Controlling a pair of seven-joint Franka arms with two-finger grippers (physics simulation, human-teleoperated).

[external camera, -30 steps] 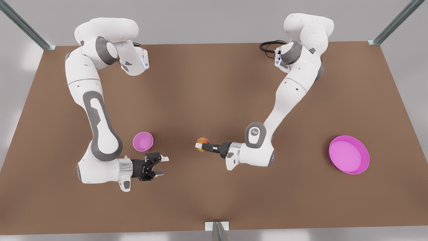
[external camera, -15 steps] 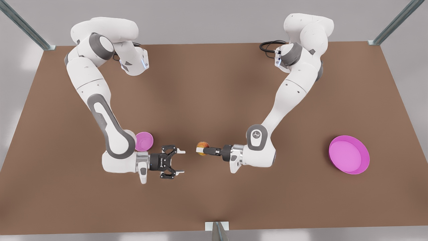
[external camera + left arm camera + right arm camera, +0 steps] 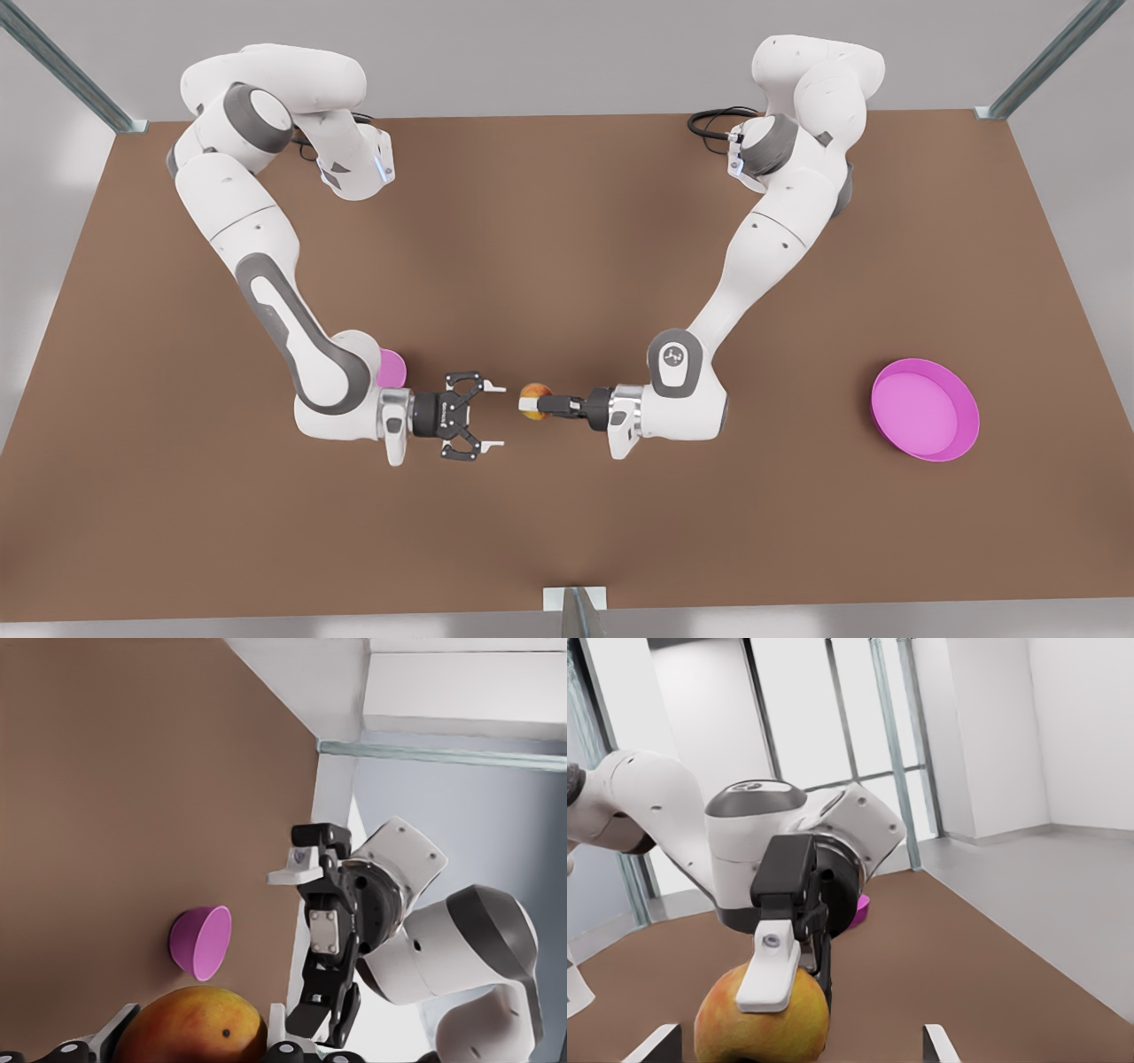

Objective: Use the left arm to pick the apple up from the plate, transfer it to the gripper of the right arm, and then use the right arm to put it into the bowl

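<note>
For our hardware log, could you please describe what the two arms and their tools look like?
Both arms are glossy white with grey joint bands. The left arm, on the front view's right, has a black cable near its base. The left tool and the right tool, on the front view's left, are black with pale fingertips.

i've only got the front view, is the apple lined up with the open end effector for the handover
Observer: In the right wrist view the apple sits between the right end effector's open fingertips, but nearer one of them, not centred.
Operator: how's the left one gripping it
Observer: In the left wrist view the left end effector is shut on the apple, one finger on either side.
Operator: elbow hides most of the bowl for me
Observer: The left wrist view shows the bowl whole, standing on the table beyond the right end effector.
</note>
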